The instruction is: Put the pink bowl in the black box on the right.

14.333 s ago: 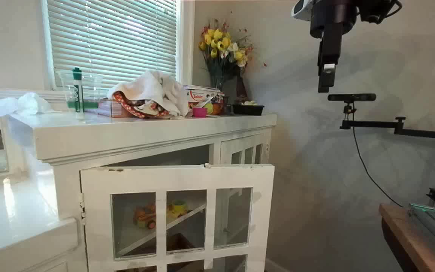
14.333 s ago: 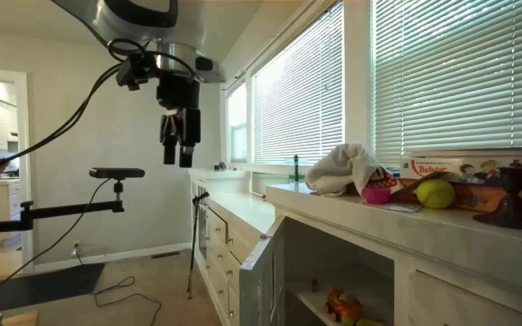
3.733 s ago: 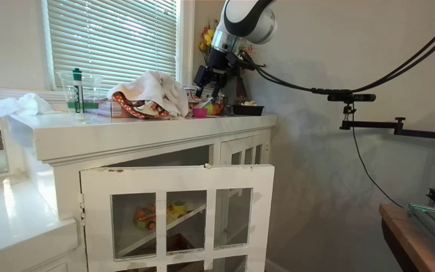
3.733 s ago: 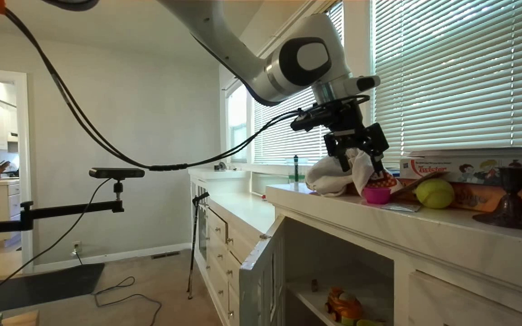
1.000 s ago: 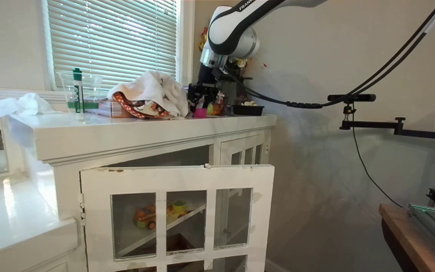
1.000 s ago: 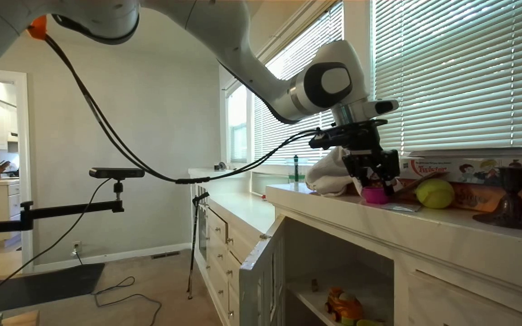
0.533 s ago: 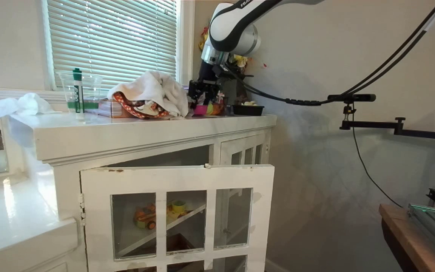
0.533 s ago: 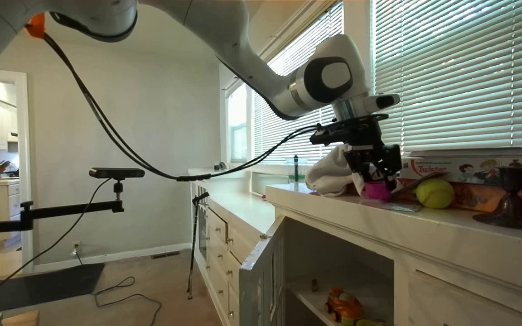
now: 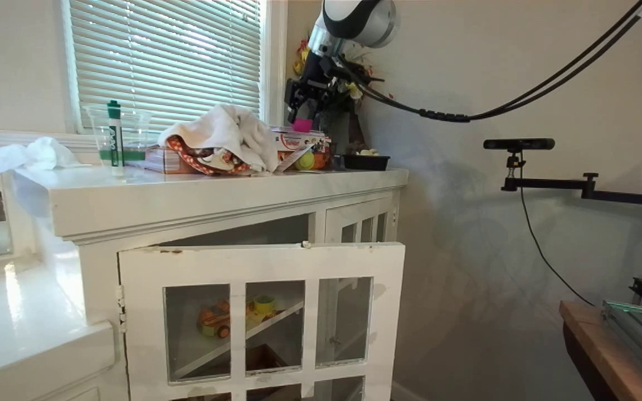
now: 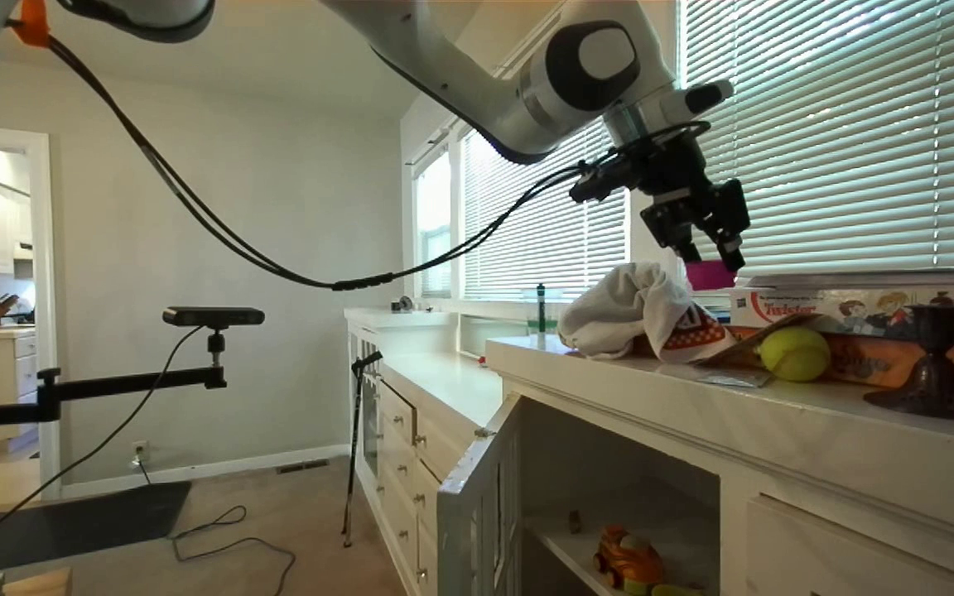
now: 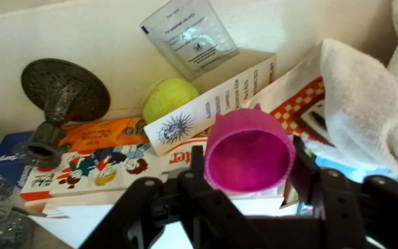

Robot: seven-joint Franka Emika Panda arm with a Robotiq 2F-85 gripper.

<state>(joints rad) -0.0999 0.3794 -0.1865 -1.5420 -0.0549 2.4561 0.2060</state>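
Observation:
High over the cabinet top, the pink bowl [image 9: 302,125] hangs tilted in my gripper [image 10: 713,263]. Seen from the wrist, the mouth of the bowl [image 11: 247,166] faces the camera, and the dark fingers [image 11: 197,155] press on its outer wall from both sides. The black box [image 9: 365,162], a low tray with pale things in it, stands at the right end of the cabinet top in an exterior view. My gripper and the bowl are above it and to its left there. A dark shape cut off at the wrist view's left edge cannot be identified.
Under the bowl are a Twister box [image 10: 858,310], a tennis ball [image 10: 796,353], a folded card [image 11: 216,100] and a flat packet [image 11: 190,38]. A white towel [image 9: 226,133] lies beside them. A dark candlestick [image 10: 932,364] and a flower vase [image 9: 321,118] stand near the black box.
A second ago the bowl stood on the cabinet top between my fingers. It has risen with the gripper, slightly at first, now well clear of the surface, and has tilted.

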